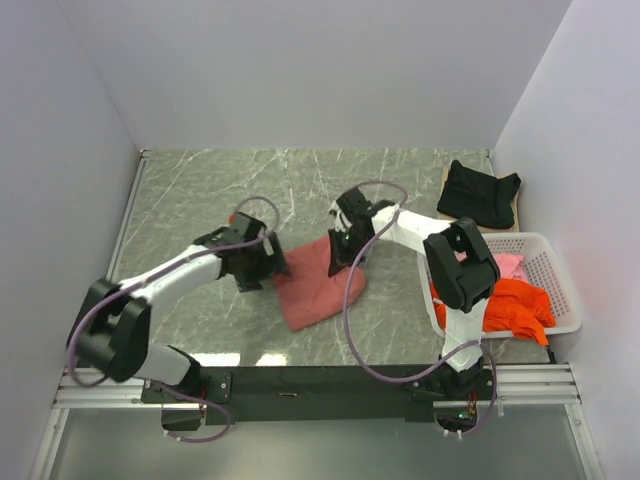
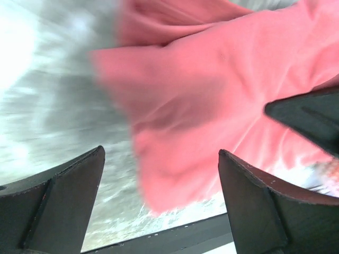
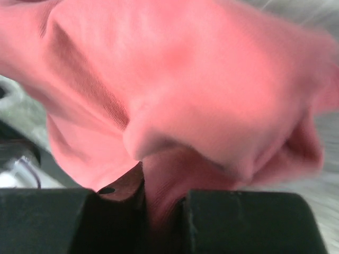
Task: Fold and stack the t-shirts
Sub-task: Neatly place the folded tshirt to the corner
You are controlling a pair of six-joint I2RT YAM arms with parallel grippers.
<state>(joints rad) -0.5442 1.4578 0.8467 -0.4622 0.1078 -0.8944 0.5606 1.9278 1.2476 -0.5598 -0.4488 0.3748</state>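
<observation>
On my feed the left gripper [image 1: 268, 268] sits at the left edge of the large dusty brick-red cloth t-shirt [image 1: 320, 285]. Its two dark fingers [image 2: 63, 201] are spread wide with nothing between them; the wrist view shows only a blurred lobe of that shirt beyond the tips, over the grey-green marbled table [image 1: 200, 200]. The brick-red cloth t-shirt lies bunched into a rough oblong on the table, between the two arms. At the shirt's far right corner, the right gripper [image 1: 343, 252] comes down onto the cloth. In the right wrist view I see its fingers [image 3: 243, 217] drawn together with a raised fold of the red fabric pinched in the narrow slot between them. Further right of the red shirt and well behind it, a folded black cloth t-shirt [image 1: 478, 192] rests on a flat tan board [image 1: 447, 180] near the back corner. Right of the red shirt, past the right arm, stands a white plastic lattice basket [image 1: 556, 262]. It holds a pink cloth t-shirt [image 1: 510, 264] and, nearer to me, a crumpled bright orange cloth t-shirt [image 1: 515, 305] that spills over its near rim.
</observation>
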